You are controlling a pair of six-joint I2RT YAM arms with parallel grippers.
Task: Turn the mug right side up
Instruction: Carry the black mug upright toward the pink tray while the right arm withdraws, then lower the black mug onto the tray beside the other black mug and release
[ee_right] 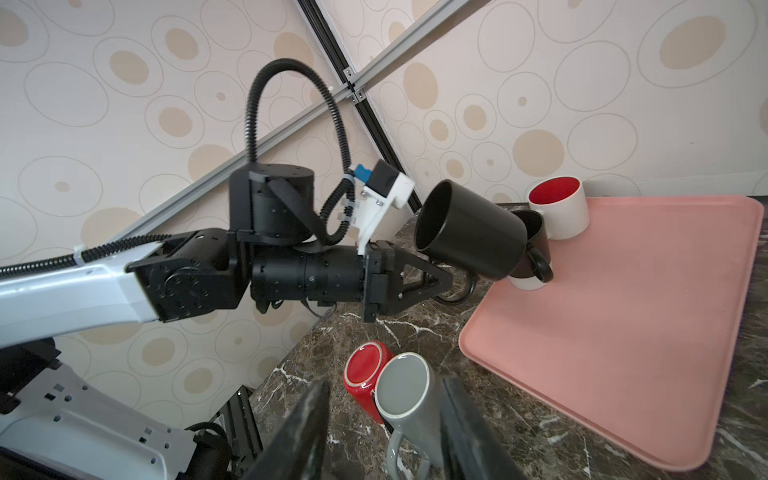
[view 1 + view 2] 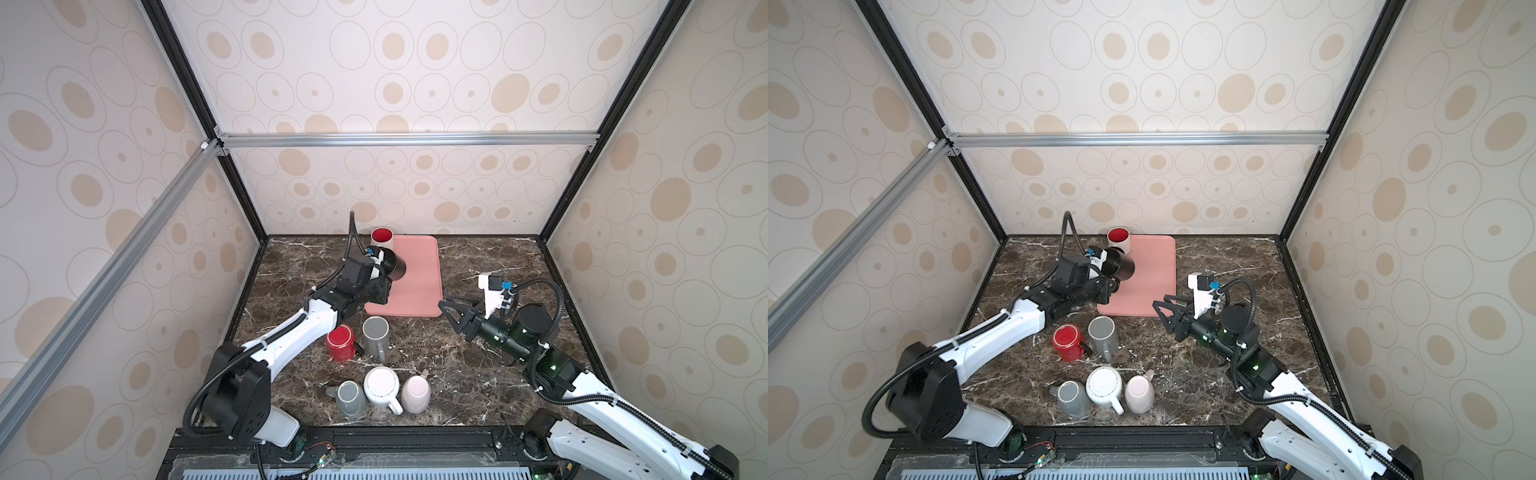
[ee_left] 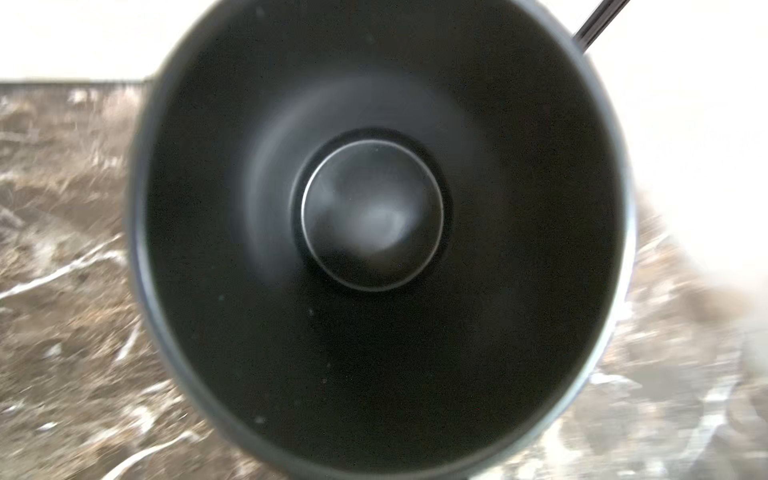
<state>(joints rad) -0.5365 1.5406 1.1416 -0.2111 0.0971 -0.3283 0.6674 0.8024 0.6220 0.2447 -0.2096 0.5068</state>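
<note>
A black mug [image 2: 395,266] [image 2: 1121,266] [image 1: 469,232] hangs on its side over the left edge of the pink tray [image 2: 419,282] [image 1: 623,332], its mouth facing my left wrist camera. My left gripper [image 2: 386,291] [image 2: 1112,287] [image 1: 446,286] is shut on its handle underneath. The left wrist view looks straight into the dark inside of the mug [image 3: 374,216], and the jaws are hidden there. My right gripper [image 2: 446,305] [image 2: 1158,305] [image 1: 384,436] hovers open and holds nothing, off the tray's front right corner.
A white mug with red inside [image 2: 381,237] [image 1: 557,208] stands upright at the tray's back left, with a dark mug [image 1: 536,249] partly hidden by the held one. Upside down on the marble stand a red mug [image 2: 340,340], a grey mug [image 2: 375,332], a small grey mug [image 2: 351,397], a white mug [image 2: 381,386] and a pink mug [image 2: 415,392].
</note>
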